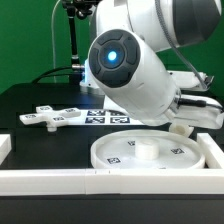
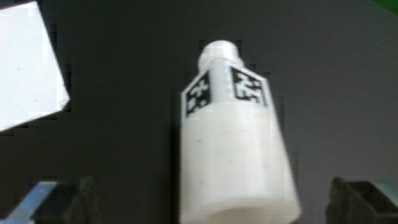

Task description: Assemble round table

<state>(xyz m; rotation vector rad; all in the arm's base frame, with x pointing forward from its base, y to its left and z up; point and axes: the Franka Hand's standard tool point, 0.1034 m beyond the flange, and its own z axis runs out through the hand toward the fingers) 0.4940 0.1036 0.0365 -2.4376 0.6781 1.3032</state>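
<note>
Now | post [image 2: 233, 150]: square tags [image 2: 226, 92] | jaws: apart, flanking post | disc [image 1: 176, 158]: tagged

White rimmed disc [image 1: 108, 152], black-and-white square tags dotted across it! Cross-shaped piece [image 1: 55, 115]: white, same checkered tags. Post [image 2: 235, 160] white, black-and-white tags too. Desk [image 1: 40, 95] black, arm [image 1: 140, 85] white with blue glow, backdrop [image 1: 25, 40] green.

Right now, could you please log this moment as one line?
pincer open astride post | post lying on table, ungripped | disc flat, hub up | cross piece loose, apart from disc
</note>
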